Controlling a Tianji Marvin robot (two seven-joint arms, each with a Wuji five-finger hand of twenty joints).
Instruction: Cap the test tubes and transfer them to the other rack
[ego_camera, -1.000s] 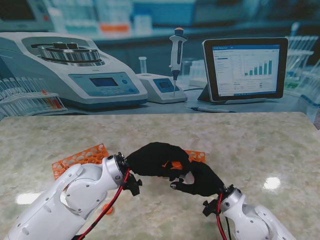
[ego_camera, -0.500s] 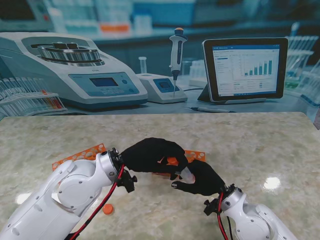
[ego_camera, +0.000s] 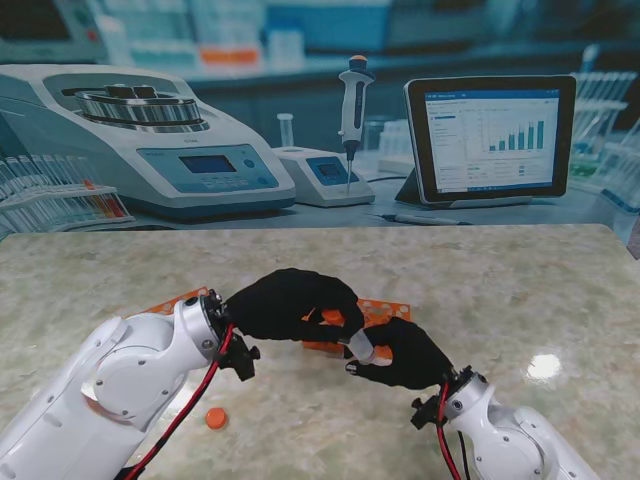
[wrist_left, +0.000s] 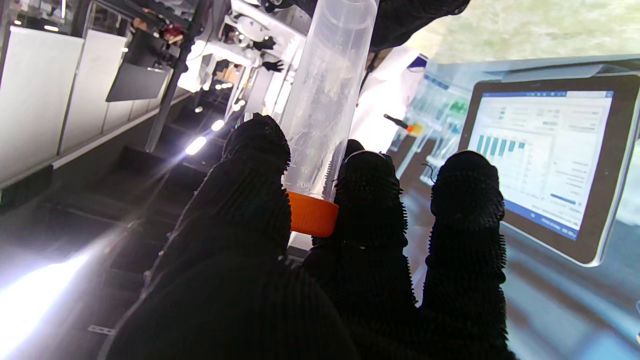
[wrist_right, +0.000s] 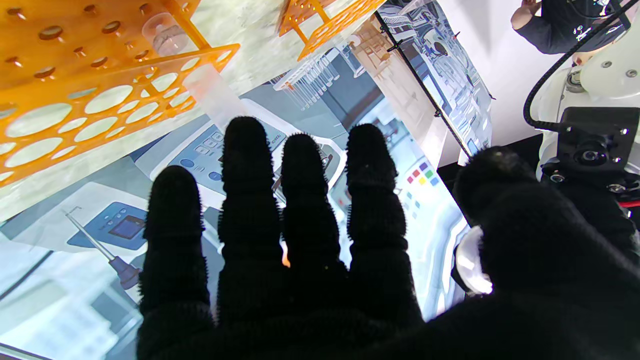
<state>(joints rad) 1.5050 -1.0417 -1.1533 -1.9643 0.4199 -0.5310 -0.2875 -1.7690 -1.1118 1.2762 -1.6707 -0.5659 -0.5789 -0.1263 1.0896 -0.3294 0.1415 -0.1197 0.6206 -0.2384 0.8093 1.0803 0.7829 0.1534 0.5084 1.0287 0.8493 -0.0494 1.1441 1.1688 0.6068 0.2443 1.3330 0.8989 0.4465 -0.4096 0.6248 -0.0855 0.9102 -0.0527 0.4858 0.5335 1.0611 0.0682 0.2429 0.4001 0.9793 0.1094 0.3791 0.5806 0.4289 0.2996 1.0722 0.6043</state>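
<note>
Stand view: left hand (ego_camera: 290, 305) fingers (wrist_left: 250, 200) clamp the orange cap (wrist_left: 311, 214) on a clear test tube (wrist_left: 327, 95); right hand (ego_camera: 405, 352) is curled around the tube's other end. Behind them sits an orange rack (ego_camera: 375, 312); a loose cap (ego_camera: 215, 417) lies nearer me, left.

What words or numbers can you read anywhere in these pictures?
Test tube: printed scale marks and digits, too faint to read surely.
Tablet screen: chart and text lines, too small to read.
Centrifuge display: blurred.
Small instrument display: blurred.
No brand or sign is readable.
</note>
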